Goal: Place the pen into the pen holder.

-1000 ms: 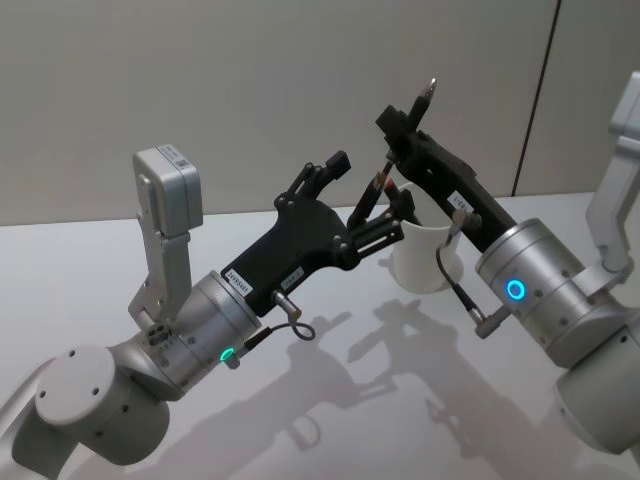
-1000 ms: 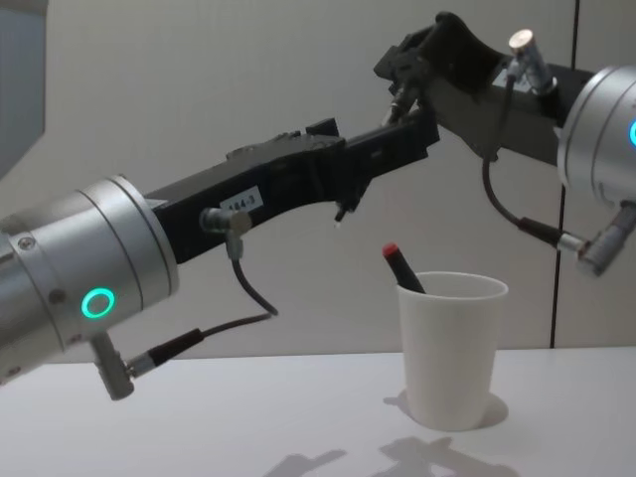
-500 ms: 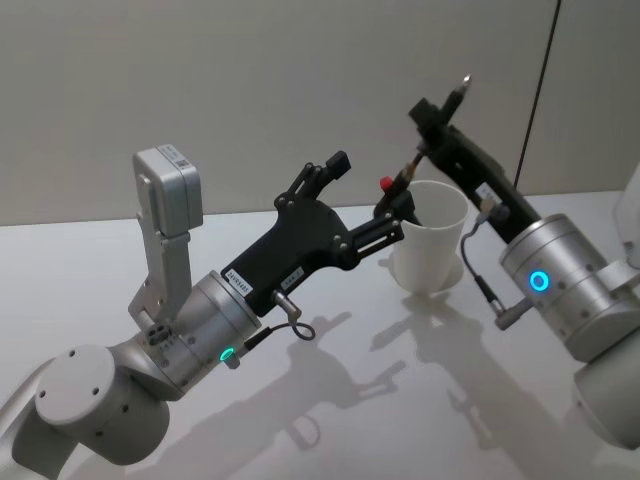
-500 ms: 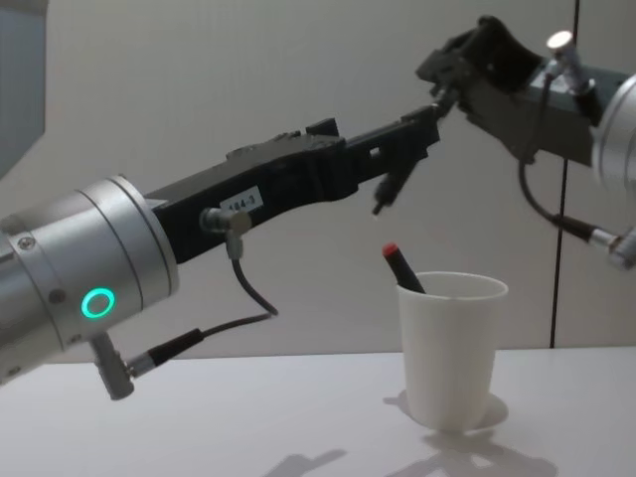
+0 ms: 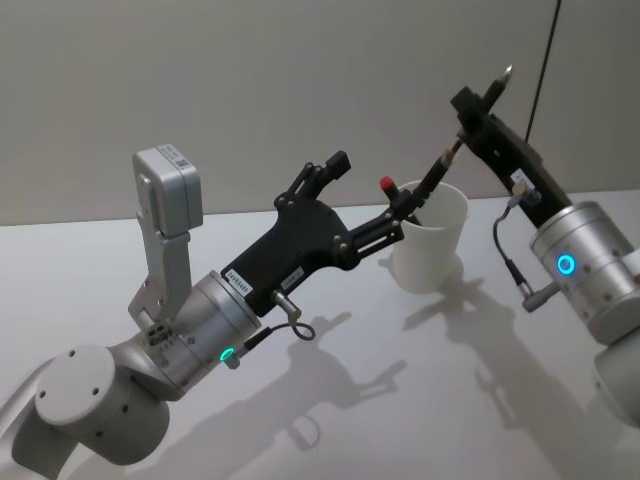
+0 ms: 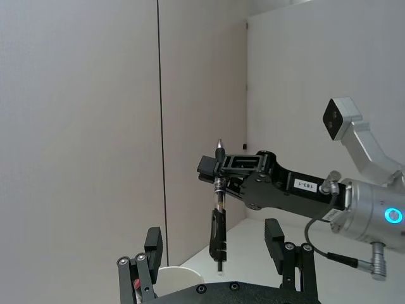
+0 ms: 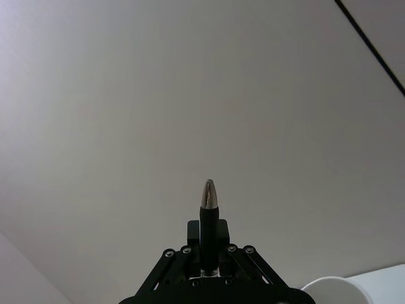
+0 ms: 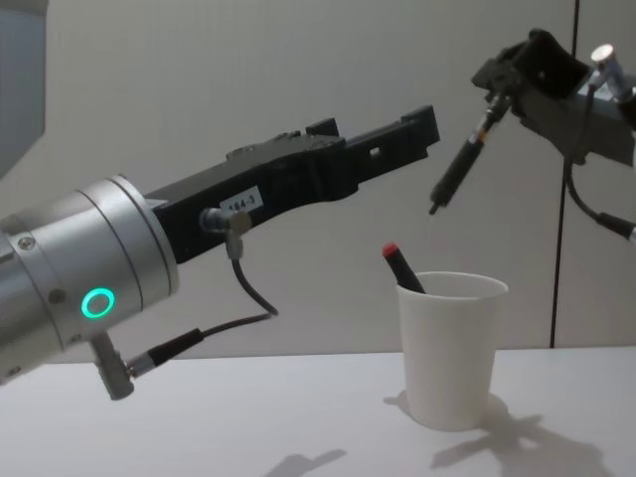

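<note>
The left end effector [image 8: 422,127], with its fingers apart and holding nothing, is hanging nearest, above the white bench [image 8: 248,417]. Farther back, the right end effector [image 8: 494,81] is clamped on the thin black pen [image 8: 459,165], holding it slanted, tip down, above the plain white paper cup [image 8: 449,348]. I think the drop is next: bring the tip over the rim, lower, let go. The chest view is showing a red-tipped pen [image 8: 400,266] already inside; the right wrist view is showing the held pen's silver top.
</note>
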You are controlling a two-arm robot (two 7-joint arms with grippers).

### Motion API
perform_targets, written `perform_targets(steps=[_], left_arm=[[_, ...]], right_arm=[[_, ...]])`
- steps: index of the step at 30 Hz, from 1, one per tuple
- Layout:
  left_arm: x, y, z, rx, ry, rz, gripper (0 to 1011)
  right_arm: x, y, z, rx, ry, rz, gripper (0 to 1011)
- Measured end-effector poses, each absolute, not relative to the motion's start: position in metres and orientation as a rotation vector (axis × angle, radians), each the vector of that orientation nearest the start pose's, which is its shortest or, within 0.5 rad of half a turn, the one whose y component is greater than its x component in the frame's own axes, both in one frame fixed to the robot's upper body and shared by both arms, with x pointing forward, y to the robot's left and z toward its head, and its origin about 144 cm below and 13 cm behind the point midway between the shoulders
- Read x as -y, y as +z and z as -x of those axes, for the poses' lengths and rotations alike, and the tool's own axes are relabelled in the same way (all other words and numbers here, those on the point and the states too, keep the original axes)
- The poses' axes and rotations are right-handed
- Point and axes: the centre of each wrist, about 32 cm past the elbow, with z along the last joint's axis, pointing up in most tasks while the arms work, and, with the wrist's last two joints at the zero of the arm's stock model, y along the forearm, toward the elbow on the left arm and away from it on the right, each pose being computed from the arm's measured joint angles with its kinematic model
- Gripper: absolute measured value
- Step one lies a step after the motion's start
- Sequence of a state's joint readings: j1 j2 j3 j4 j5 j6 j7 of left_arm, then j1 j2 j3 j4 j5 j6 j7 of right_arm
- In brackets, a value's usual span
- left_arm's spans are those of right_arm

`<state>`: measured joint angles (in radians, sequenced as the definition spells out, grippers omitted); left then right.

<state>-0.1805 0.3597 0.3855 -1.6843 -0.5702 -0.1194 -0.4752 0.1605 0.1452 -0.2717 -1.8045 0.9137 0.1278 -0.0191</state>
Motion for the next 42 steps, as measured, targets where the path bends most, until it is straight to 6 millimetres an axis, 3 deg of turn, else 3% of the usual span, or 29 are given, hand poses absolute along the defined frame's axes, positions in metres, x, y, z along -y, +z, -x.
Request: perform_targets(steps=[15,42], left_arm=[[-0.205,1.212,-0.481,0.077,0.684,0.306,1001],[-0.205,1.212,-0.481,0.077,0.684,0.306,1001]], right_arm=[[0.176,1.251,-0.505,-0.324,-1.13,-0.508,132],[0.151,1.231,-0.541,0.066,-1.207,-0.276,132]])
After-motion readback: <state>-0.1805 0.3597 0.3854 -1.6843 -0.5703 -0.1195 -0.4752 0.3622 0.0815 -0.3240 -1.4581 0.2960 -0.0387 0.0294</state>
